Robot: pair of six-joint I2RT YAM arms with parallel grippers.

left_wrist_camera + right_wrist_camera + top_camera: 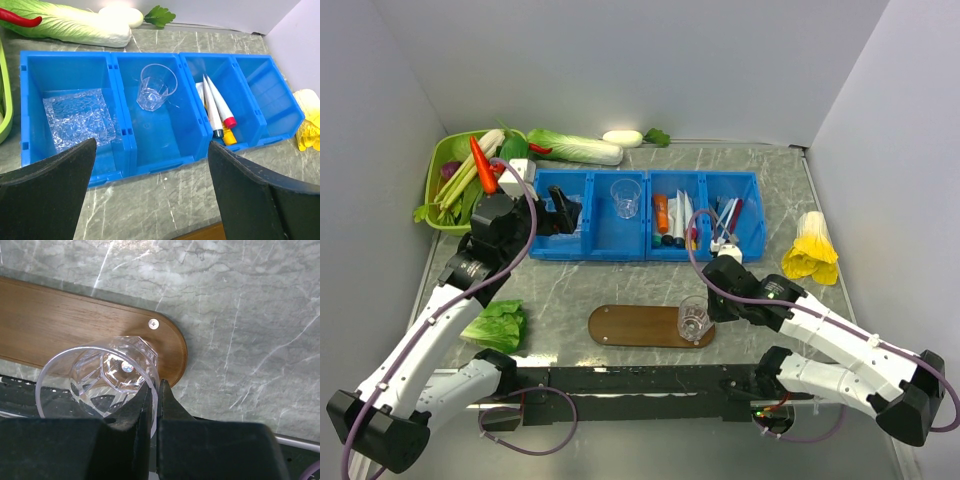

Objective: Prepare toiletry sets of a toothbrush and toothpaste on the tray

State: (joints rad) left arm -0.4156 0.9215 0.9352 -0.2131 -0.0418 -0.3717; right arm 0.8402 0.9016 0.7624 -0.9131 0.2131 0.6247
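The brown wooden tray (630, 326) lies on the table in front of the blue bins. My right gripper (707, 306) is shut on the rim of a clear cup (694, 318) at the tray's right end. In the right wrist view my gripper (154, 395) pinches the cup (95, 375) wall over the tray (60, 325). White toothpaste tubes (681, 215) lie in the third bin compartment and show in the left wrist view (215, 102). Toothbrushes (728, 218) lie in the fourth compartment. My left gripper (566, 212) is open and empty over the leftmost compartment; its wrist view shows the blue bins.
A second clear cup (625, 197) stands in the second compartment of the blue bins (646, 250). An orange tube (662, 212) lies beside the toothpaste. A green basket (445, 185) of vegetables is at the back left. A lettuce leaf (496, 325) and a yellow item (810, 248) lie on the table.
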